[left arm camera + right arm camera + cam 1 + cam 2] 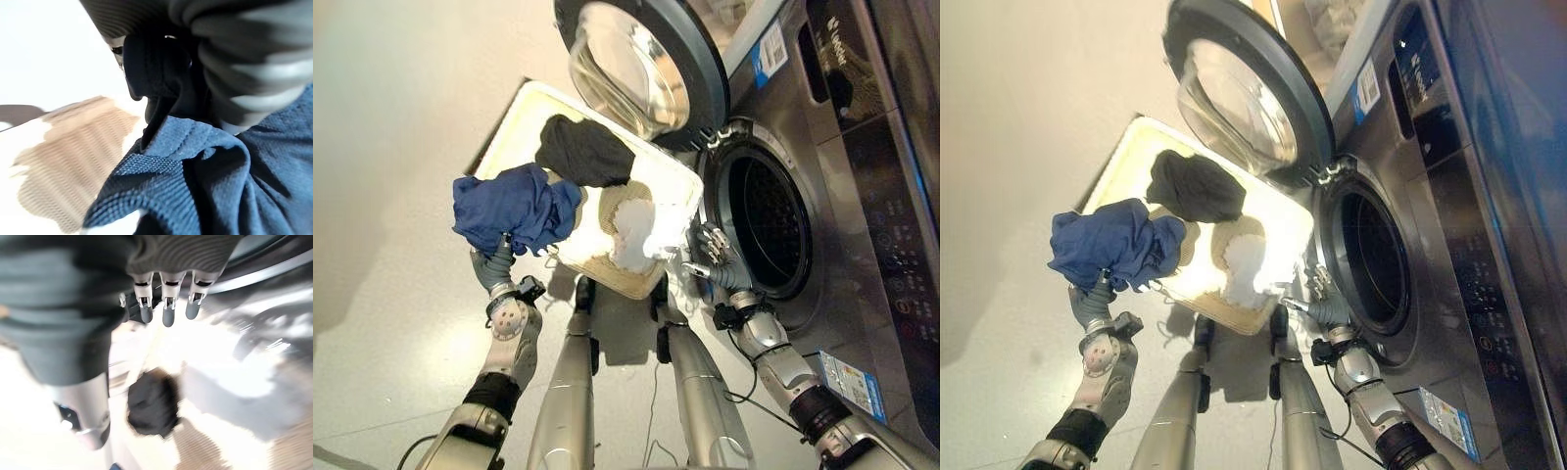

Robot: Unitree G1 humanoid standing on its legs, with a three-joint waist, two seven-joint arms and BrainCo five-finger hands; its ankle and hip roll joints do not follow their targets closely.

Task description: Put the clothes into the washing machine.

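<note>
The left hand (495, 266) grips the blue shirt (514, 208), raised beside the laundry basket (677, 184). The washing machine drum (766, 220) lies well to its right, nearer the spread, empty right hand (715, 253).

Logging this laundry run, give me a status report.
Left hand shut on blue garment, lifted beside basket. Right hand open by washer opening. Black and white garments in basket. Door open, path clear.
</note>
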